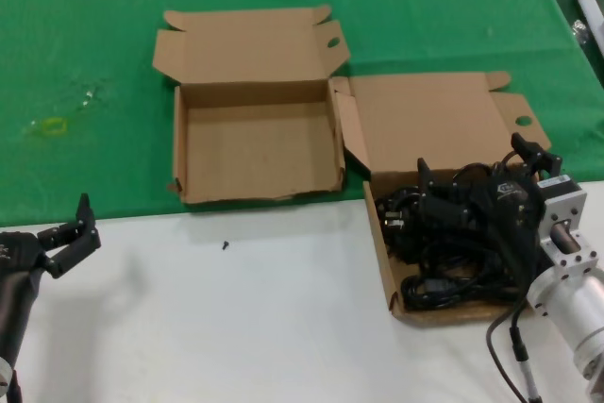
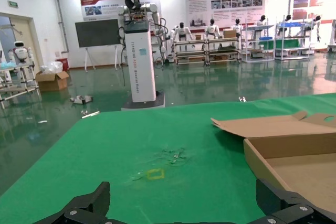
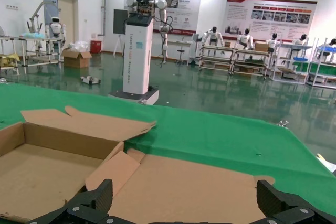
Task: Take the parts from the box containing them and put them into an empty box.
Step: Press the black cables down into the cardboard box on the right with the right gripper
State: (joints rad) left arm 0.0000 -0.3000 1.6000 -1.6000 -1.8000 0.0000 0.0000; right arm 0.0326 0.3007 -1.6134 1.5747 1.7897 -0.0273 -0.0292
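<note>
Reading off my head view: the empty box lies lid-back on the green cloth, between my two grippers and beyond both. Box containing them sits under the right gripper, with the parts heaped inside, directly below its spread fingers, which clasp nothing. Left gripper hovers over the white tabletop, fingers apart, likewise holding nothing.

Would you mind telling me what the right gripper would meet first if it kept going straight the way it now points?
Probably the open lid of the box of black cords. The open right gripper points across it toward the green cloth, though depth is hard to judge.
</note>
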